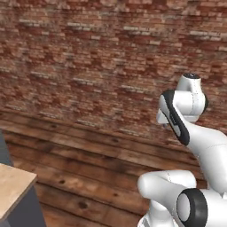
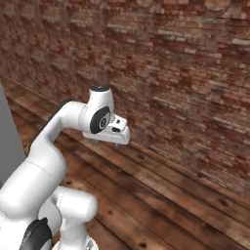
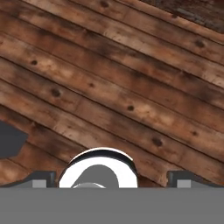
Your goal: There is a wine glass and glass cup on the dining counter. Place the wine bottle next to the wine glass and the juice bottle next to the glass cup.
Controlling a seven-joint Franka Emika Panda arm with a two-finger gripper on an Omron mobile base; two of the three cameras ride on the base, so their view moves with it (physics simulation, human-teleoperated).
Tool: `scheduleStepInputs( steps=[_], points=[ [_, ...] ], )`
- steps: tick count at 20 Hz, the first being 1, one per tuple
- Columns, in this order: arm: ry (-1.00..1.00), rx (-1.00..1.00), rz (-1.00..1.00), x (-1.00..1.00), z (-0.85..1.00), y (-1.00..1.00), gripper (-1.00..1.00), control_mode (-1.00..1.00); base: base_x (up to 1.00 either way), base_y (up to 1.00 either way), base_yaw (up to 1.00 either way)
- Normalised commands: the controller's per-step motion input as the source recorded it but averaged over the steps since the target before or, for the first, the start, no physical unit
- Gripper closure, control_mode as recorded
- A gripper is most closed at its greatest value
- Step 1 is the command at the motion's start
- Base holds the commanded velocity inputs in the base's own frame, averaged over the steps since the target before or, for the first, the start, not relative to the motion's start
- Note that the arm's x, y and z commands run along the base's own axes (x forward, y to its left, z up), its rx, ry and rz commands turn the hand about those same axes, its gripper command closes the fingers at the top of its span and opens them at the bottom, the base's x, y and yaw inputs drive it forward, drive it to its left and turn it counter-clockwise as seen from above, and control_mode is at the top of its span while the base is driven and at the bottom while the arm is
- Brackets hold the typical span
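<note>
My gripper (image 2: 105,143) hangs from the white arm high above the wooden floor, pointing down, open, with nothing between its fingers. In the hand view the two dark fingertips (image 3: 42,179) stand far apart at the bottom, with bare floor planks beyond them. The wine glass, glass cup, wine bottle and juice bottle are out of view. A corner of a light-wood top on a grey side (image 1: 13,188) shows at the lower left of the left base view. I cannot tell whether it is the dining counter.
A red brick wall (image 1: 97,57) closes off the space ahead, with a dark plank floor (image 1: 88,168) running up to it. A grey panel (image 2: 7,136) stands at the left edge of the right base view. A dark grey shape (image 3: 11,140) lies at the hand view's left edge.
</note>
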Motion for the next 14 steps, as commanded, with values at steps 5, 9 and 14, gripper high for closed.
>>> scheduleStepInputs(
  steps=[5,9,14],
  points=[
    [0.0,0.0,0.0,0.0,0.0,0.0,-1.0,1.0,0.89,0.17,0.13],
    [0.0,0.0,0.0,0.0,0.0,0.0,-1.0,1.0,0.93,0.15,0.1],
    [0.0,0.0,0.0,0.0,0.0,0.0,-1.0,1.0,0.93,0.14,0.12]
  ],
)
